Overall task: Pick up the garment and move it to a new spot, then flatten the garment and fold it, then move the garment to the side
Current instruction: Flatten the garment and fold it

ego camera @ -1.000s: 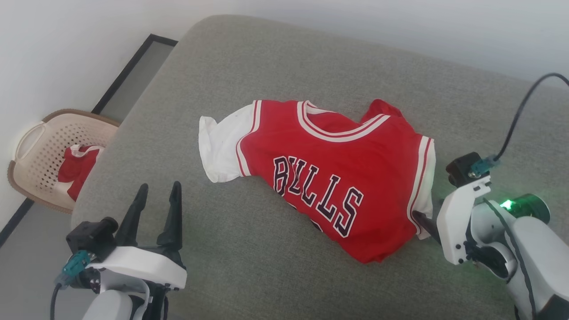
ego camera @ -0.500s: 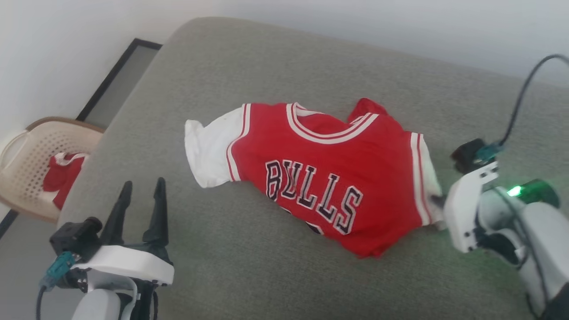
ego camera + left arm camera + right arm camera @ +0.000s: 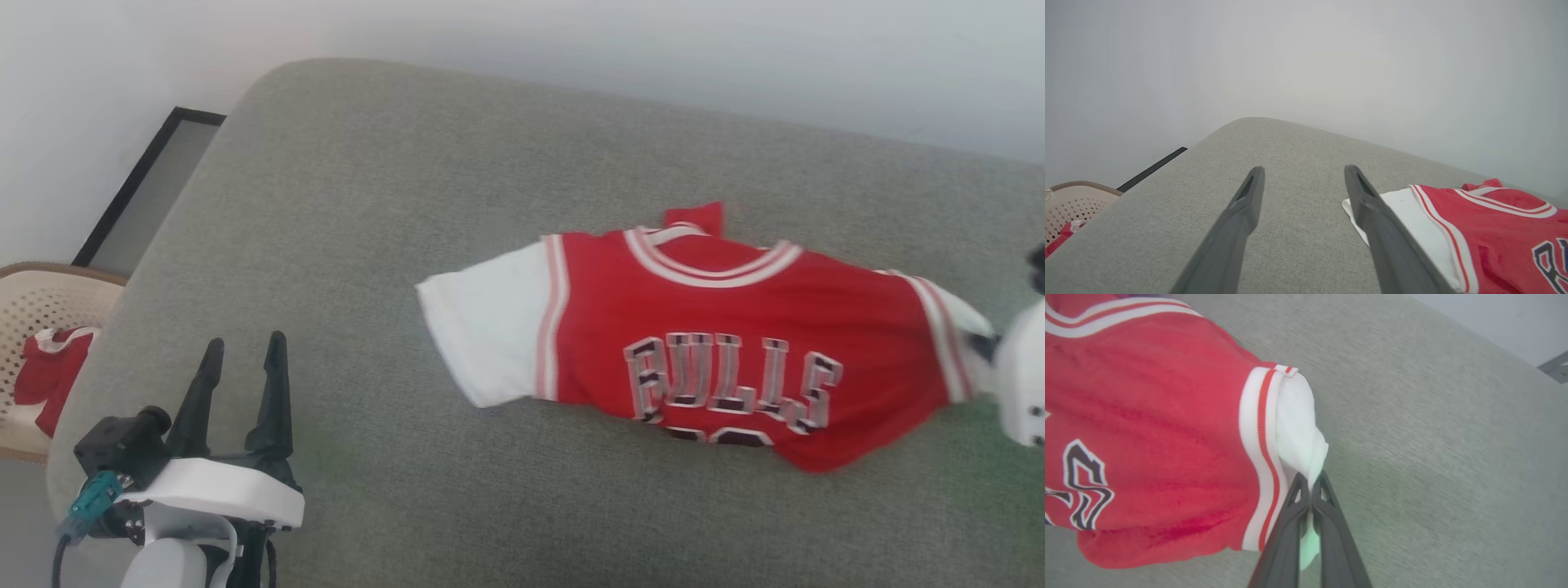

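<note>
The garment [image 3: 735, 327], a red jersey with white sleeves and black "BULLS" lettering, lies face up and stretched sideways on the grey cushion [image 3: 408, 204]. My right gripper [image 3: 1311, 479] is shut on the garment's white left sleeve [image 3: 1298, 428], the cloth pinched between its two dark fingers; in the head view its fingers [image 3: 982, 346] meet that sleeve at the frame's right edge. My left gripper [image 3: 243, 351] stands open at the lower left, well clear of the jersey. In the left wrist view the garment [image 3: 1494, 228] lies just right of the open fingers [image 3: 1249, 200].
A beige perforated laundry basket [image 3: 41, 302] holding another red cloth [image 3: 49, 376] sits on the floor left of the cushion. A dark baseboard runs along the foot of the white wall behind. The cushion's rounded left edge drops off near my left gripper.
The right gripper closed on the left sleeve and pulled the garment rightward, stretching it flatter. The head camera also shifted. The left gripper stayed open in place.
</note>
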